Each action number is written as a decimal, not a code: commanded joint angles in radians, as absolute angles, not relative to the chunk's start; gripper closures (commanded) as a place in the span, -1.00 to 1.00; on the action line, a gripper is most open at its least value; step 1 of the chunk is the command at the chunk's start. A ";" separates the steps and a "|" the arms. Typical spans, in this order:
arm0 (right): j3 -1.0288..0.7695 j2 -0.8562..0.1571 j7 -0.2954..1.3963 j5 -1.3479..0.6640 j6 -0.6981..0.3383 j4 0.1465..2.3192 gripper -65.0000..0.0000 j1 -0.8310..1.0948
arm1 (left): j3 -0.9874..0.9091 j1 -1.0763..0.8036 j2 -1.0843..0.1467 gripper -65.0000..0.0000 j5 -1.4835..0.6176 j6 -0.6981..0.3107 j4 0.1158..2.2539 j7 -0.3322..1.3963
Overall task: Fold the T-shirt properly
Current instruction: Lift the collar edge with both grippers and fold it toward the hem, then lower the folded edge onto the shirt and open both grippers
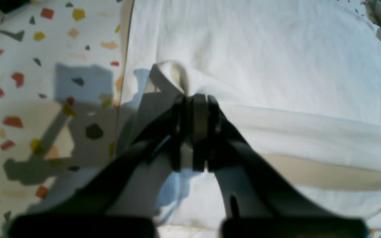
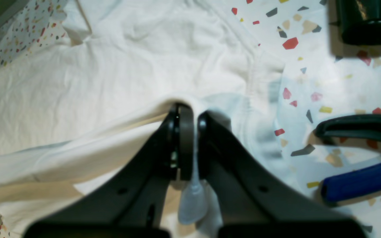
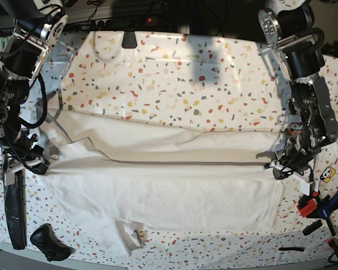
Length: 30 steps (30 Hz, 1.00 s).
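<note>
The white T-shirt (image 3: 158, 191) lies spread across the speckled table (image 3: 186, 73), with a folded band running from one gripper to the other. My left gripper (image 3: 276, 167), at the right of the base view, is shut on the shirt's right edge. In the left wrist view its jaws (image 1: 193, 99) pinch a raised fold of the T-shirt (image 1: 276, 49). My right gripper (image 3: 42, 166), at the left of the base view, is shut on the shirt's left edge. In the right wrist view its jaws (image 2: 190, 115) pinch a lifted fold of the T-shirt (image 2: 111, 76).
A blue-handled clamp (image 2: 359, 181) and a black clamp arm (image 2: 359, 127) lie beside the right gripper. A black object (image 2: 365, 23) stands farther off. In the base view, clamps (image 3: 321, 205) lie at the front right and a black object (image 3: 48, 242) at the front left.
</note>
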<state>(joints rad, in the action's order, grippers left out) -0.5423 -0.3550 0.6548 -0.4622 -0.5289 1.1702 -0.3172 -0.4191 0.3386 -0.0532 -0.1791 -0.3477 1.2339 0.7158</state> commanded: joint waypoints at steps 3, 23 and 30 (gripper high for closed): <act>-0.543 -0.379 0.628 -0.467 -0.523 1.183 1.00 -0.343 | -0.422 0.368 -0.067 1.00 -0.183 -0.344 1.214 0.665; -0.543 -0.432 0.596 -0.427 -0.523 1.184 0.22 -0.355 | -0.422 0.388 -0.082 0.23 -0.183 -0.345 1.219 0.765; -0.543 -0.437 0.675 -0.479 -0.525 1.183 0.22 -0.355 | -0.422 0.388 -0.154 0.18 -0.184 -0.344 1.222 0.884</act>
